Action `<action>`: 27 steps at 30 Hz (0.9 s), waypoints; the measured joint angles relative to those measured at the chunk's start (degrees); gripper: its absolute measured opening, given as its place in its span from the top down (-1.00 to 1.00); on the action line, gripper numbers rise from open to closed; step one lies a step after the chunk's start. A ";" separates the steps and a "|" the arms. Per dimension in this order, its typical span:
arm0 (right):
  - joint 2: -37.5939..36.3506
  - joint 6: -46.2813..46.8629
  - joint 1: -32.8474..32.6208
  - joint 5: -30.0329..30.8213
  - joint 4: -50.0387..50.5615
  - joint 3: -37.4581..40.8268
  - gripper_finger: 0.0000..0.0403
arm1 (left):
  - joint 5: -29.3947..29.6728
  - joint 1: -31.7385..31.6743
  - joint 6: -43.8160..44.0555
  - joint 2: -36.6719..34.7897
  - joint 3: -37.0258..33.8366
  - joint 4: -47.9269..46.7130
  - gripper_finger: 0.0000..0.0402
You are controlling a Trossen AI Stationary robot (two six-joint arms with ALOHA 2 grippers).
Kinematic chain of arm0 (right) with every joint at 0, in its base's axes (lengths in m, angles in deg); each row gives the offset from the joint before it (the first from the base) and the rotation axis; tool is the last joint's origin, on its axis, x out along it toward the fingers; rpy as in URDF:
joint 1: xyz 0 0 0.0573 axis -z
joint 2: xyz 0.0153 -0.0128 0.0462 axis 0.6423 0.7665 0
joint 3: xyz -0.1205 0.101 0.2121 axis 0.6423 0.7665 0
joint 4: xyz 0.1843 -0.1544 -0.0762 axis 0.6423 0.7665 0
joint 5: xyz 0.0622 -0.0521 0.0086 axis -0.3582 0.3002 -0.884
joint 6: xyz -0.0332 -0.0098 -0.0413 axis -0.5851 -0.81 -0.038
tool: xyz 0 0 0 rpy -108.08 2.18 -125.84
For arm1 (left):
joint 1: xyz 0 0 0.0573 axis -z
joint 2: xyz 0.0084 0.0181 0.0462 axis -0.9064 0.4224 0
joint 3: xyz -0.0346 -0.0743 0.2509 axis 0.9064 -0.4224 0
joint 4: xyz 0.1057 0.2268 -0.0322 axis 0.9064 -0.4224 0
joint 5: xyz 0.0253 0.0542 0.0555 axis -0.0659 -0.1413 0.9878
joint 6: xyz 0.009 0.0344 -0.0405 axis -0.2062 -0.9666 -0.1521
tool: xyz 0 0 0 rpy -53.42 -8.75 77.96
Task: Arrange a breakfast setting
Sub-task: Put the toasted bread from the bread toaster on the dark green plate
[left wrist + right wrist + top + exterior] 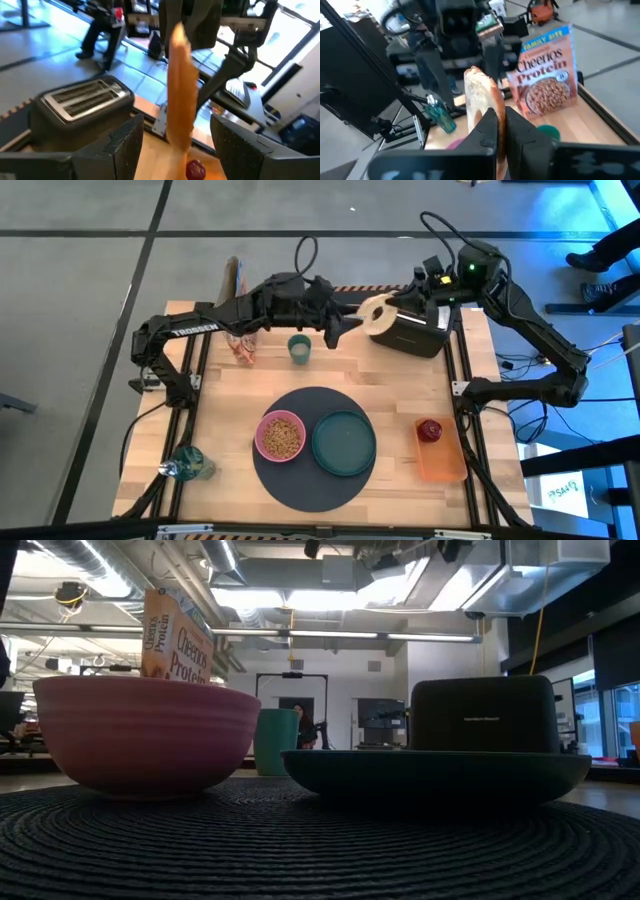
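Observation:
My right gripper is shut on the pale ring-shaped bagel, held in the air at the black toaster's left end. My left gripper is open just left of the bagel. In the left wrist view its fingers stand on either side of the bagel with gaps, not touching it. The pink bowl and dark-green plate sit on the dark-grey mat. The pale-green cup stands behind the mat. The dark-red fruit lies on the orange tray. No spoon shows. My right gripper pinches the bagel between its two fingers, one on each flat face, at the bagel's rim on the toaster side. The fingers come about level from the table's right. The bagel is lifted clear and juts out toward my left gripper.
A cereal box stands at the far left of the table, and a small bottle near the front left corner. Bare wood lies between the mat and the cup and left of the mat. A person's legs show beyond the table.

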 joint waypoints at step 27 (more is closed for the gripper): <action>0.21 2.53 -3.15 -3.67 -1.01 0.04 0.10 | -0.94 0.23 1.47 -0.12 0.02 -4.95 0.97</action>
